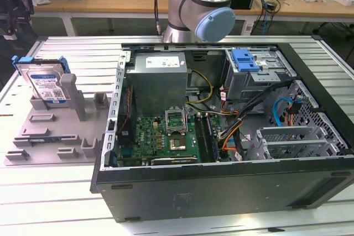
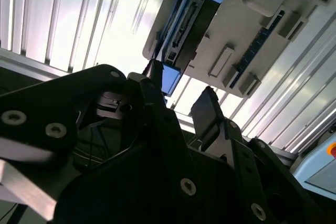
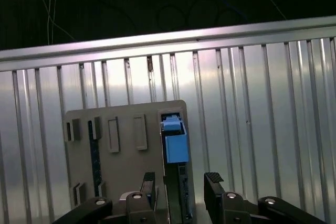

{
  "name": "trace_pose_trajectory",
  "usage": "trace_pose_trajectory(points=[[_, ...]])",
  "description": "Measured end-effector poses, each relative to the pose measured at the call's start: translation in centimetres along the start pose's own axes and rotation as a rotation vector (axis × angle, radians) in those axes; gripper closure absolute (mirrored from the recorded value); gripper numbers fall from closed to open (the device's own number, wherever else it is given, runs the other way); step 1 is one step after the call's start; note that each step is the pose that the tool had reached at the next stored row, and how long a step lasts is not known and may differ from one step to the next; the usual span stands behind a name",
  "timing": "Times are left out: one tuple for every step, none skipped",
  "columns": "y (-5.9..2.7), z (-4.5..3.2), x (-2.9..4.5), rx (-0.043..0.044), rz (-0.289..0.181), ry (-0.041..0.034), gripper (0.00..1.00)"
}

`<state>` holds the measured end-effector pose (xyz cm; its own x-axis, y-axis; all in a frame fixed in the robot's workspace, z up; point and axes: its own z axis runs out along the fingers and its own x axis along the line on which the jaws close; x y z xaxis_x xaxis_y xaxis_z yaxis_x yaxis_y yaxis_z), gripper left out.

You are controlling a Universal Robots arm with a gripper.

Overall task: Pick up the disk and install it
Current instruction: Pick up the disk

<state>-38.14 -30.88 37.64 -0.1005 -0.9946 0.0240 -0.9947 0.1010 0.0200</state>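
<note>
The open computer case [image 1: 221, 186] lies on its side on the ribbed metal counter [image 1: 50, 203], with its boards and cables exposed. Just beside the case, on the exterior view's left, sits a grey tray [image 1: 50, 136] with upright posts. The disk [image 1: 47, 84] stands on edge in that tray, on the side away from the case. It leans against a tall post [image 1: 71, 89] with its label facing out. Inside the case, at its far side, a blue latch [image 1: 245, 59] tops a metal cage. Behind the case rises the arm [image 1: 207, 4]. In the first wrist view the hand [image 3: 181, 176] hangs close to the disk. Its fingers are part open and hold nothing, and the disk shows beyond the gap.
</note>
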Motion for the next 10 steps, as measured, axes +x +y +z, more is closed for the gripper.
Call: trace_pose_trajectory(points=[[0.01,0.01,0.0,-0.0001,0.0,0.0001,0.5],[0.04,0.05,0.0,0.0001,0.0,0.0,0.5],[0.1,0.1,0.0,0.0002,0.0,0.0,0.5],[0.18,0.13,0.01,0.0,-0.001,0.0,0.5],[0.29,0.2,0.03,0.0,-0.002,0.0001,0.5],[0.39,0.24,0.03,0.0001,-0.002,0.0001,0.5],[0.5,0.3,0.04,0.0001,-0.003,0.0001,0.5],[0.58,0.34,0.05,0.0001,-0.004,0.0001,0.5],[0.68,0.42,0.06,0.0002,-0.005,0.0001,0.5],[0.72,0.46,0.07,0.0003,-0.006,0.0,0.5]])
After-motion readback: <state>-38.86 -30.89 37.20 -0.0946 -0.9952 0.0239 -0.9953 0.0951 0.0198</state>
